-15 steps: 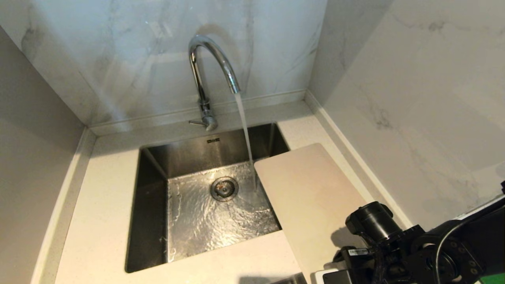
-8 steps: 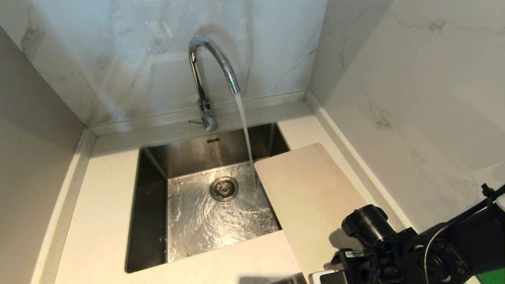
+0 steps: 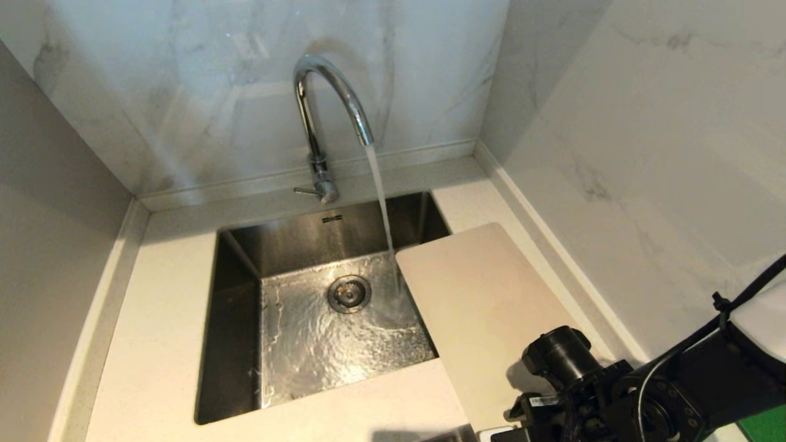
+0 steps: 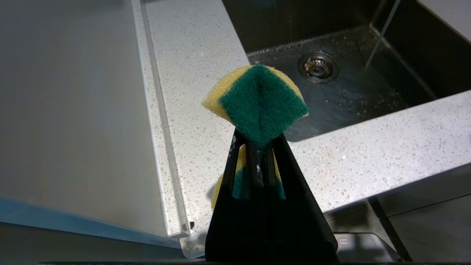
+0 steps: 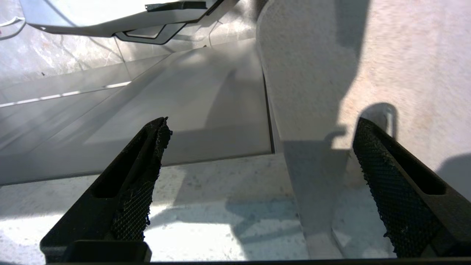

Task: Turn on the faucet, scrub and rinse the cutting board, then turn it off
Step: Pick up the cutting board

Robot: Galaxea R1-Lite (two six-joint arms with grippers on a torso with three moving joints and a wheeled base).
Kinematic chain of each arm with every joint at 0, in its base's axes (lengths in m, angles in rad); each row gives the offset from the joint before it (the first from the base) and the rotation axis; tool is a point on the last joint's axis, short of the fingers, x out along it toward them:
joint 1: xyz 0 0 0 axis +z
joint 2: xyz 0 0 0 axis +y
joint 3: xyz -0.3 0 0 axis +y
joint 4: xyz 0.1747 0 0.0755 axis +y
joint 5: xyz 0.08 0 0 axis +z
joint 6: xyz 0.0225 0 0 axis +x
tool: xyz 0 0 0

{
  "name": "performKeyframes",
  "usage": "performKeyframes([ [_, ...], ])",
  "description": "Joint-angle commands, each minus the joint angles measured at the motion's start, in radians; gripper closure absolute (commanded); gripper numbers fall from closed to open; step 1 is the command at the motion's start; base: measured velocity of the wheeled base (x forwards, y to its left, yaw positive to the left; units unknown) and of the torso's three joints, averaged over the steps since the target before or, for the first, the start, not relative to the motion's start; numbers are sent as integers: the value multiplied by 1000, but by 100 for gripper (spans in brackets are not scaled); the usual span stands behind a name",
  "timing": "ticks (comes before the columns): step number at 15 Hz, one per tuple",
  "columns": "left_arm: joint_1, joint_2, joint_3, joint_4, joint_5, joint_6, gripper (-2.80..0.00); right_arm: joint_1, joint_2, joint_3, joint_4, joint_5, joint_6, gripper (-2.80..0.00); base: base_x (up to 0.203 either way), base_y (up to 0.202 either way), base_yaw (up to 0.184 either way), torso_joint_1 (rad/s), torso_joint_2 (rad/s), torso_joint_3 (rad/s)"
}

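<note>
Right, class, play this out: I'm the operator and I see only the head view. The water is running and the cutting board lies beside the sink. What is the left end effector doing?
Observer: The left end effector is shut on a sponge, green scrub side towards its wrist camera.
Operator: Where is it?
Observer: Above the speckled counter, near a corner of the sink.
Operator: And the right end effector?
Observer: The right end effector is wide open and empty, its fingers either side of the cutting board's edge.
</note>
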Motion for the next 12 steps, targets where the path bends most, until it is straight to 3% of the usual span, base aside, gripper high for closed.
performKeyframes([
  [1, 0, -2, 2, 0, 0, 0, 0, 2, 37, 3, 0, 0, -7, -280, 0, 0, 0, 0, 0, 0],
  [12, 0, -1, 1, 0, 0, 0, 0, 17, 115, 9, 0, -9, -9, -280, 0, 0, 0, 0, 0, 0],
])
